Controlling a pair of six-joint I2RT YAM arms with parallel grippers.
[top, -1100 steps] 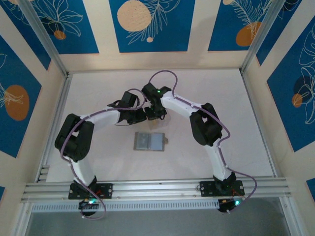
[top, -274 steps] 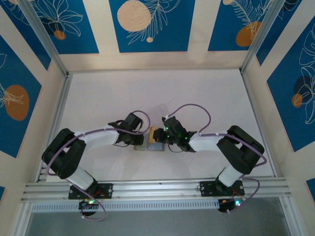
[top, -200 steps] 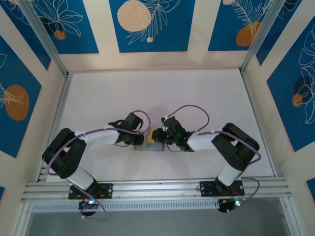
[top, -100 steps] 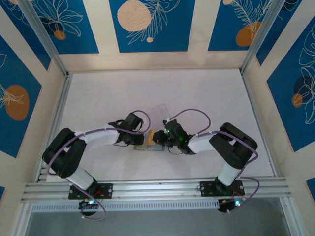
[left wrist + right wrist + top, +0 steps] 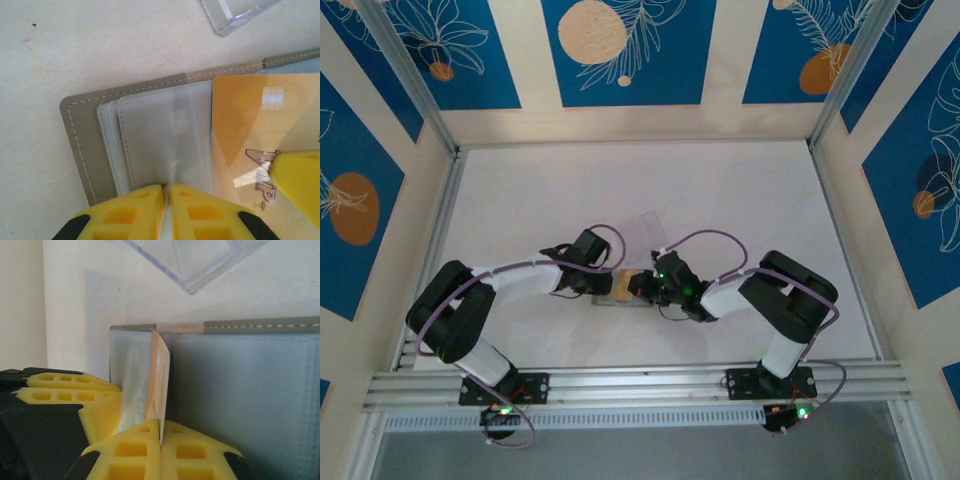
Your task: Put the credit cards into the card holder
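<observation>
The card holder (image 5: pixel 82 145) lies open on the table (image 5: pixel 75 45). The left fingers (image 5: pixel 161 200) pinch a clear pocket (image 5: pixel 165 130) and hold it up. The right fingers (image 5: pixel 154 440) are closed tight on a gold card (image 5: pixel 250 125) at the pocket's mouth. Next, I think, it must slide straight in. The card says "VIP".

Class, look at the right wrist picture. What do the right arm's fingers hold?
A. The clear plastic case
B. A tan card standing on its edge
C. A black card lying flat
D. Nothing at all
B: the right fingers are shut on a tan card, which stands on its edge against the inside of the open card holder.
</observation>
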